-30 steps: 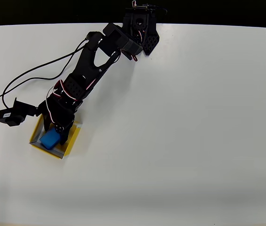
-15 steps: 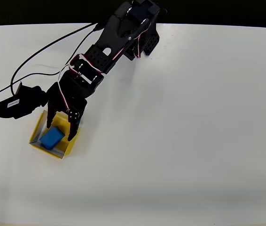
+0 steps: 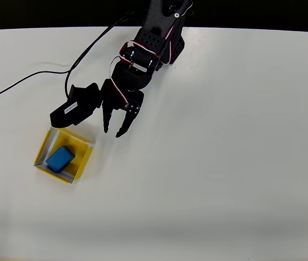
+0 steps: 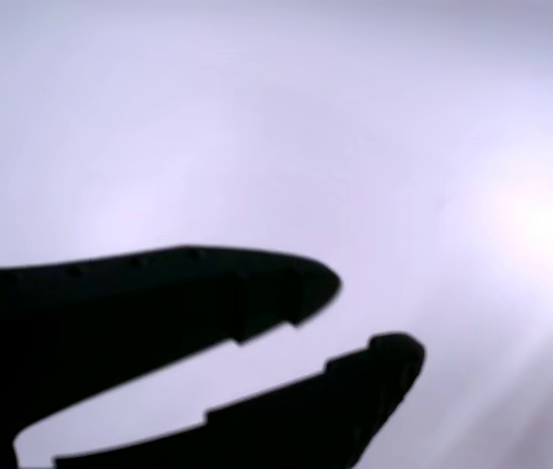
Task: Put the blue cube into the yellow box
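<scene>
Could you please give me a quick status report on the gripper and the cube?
Gripper open, empty, above bare table. Blue cube lying inside yellow box. Nothing in the way.

One blue cube (image 3: 60, 158) is counted, lying inside one yellow box (image 3: 47, 143), down and to the left of the hand (image 3: 112, 131) in the overhead view. One robot arm (image 3: 143, 51) is seen, ending in one hand with two fingers, held apart with nothing between them. Two black cables are seen trailing behind the hand, across one white table (image 3: 225, 152).
</scene>
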Robot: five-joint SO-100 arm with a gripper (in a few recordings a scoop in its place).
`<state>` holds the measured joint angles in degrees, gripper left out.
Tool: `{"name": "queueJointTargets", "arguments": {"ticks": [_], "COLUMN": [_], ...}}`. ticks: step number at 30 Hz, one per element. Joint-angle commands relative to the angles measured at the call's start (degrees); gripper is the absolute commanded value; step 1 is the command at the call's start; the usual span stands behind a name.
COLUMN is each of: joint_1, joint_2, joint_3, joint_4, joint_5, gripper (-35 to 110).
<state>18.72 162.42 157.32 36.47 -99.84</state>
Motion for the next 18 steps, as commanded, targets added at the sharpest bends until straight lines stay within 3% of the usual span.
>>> {"name": "queueJointTargets", "arguments": {"ticks": [1,18], "joint_1": [-2.8,-12.0], "joint_2": [8.1,29.0], "joint_3": [1.8,14.2], "joint_4": [4.0,36.5], "joint_5": [1.4,9.6], "gripper": [4,0]}}
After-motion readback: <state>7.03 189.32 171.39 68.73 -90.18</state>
